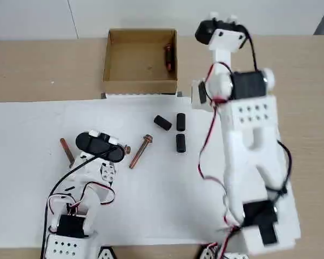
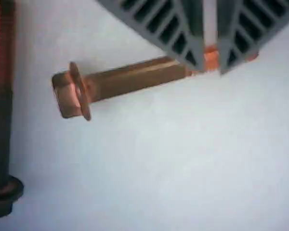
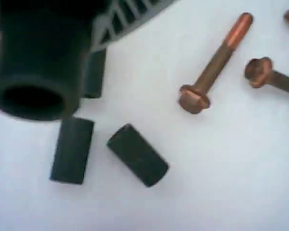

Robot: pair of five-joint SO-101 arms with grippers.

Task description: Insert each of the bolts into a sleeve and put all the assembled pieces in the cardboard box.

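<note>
1. Three loose sleeves (image 1: 180, 143) lie on the white sheet (image 1: 167, 194); right gripper (image 1: 201, 96) clamps a fourth sleeve (image 3: 36, 72).
2. Left gripper (image 2: 209, 57) is empty, above a lying bolt (image 2: 120, 82) near its tip.
3. Bolt seems rigid, slick; mid-shank holds steadier.

Copper bolts (image 1: 140, 151) lie flat on paper, black sleeves (image 1: 180, 143) loose beside them. One assembled piece (image 1: 169, 56) rests in the cardboard box (image 1: 113, 59).

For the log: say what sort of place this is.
Probably a lab or workshop bench: two robot arms at a wooden table, bolts and sleeves on a white sheet, a cardboard box.
</note>
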